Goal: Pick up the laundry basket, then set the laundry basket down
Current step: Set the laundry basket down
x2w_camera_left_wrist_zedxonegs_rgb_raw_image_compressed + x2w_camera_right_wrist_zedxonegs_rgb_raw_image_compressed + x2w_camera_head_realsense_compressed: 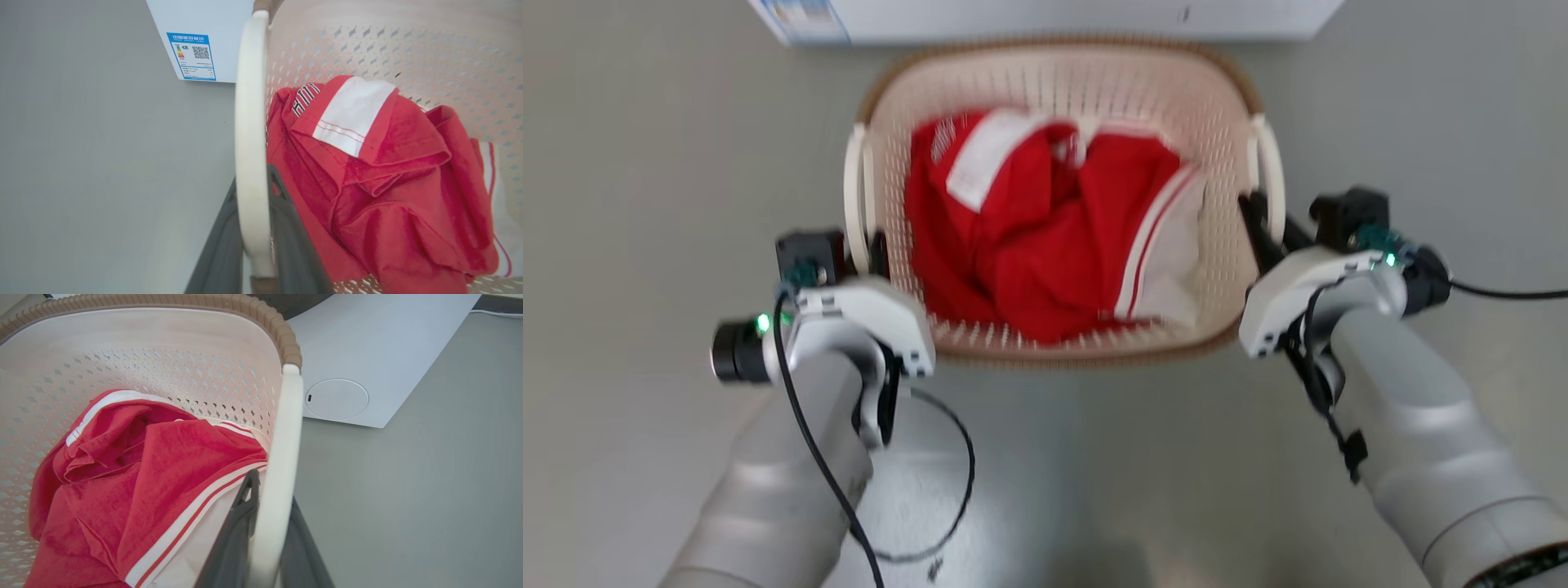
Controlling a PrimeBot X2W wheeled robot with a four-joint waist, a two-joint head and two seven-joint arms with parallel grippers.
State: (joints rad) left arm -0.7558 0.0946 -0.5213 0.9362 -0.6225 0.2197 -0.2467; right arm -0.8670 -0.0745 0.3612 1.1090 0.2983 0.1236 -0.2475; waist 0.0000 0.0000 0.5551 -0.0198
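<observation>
One QR label [191, 56] near laundry basket [367, 45]

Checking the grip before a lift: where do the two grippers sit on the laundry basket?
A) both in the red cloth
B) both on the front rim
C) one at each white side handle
C: the left gripper straddles the left handle of the laundry basket, the right gripper the right handle.

The cream perforated laundry basket [1054, 82], brown-rimmed and white-handled, stands upright.
</observation>
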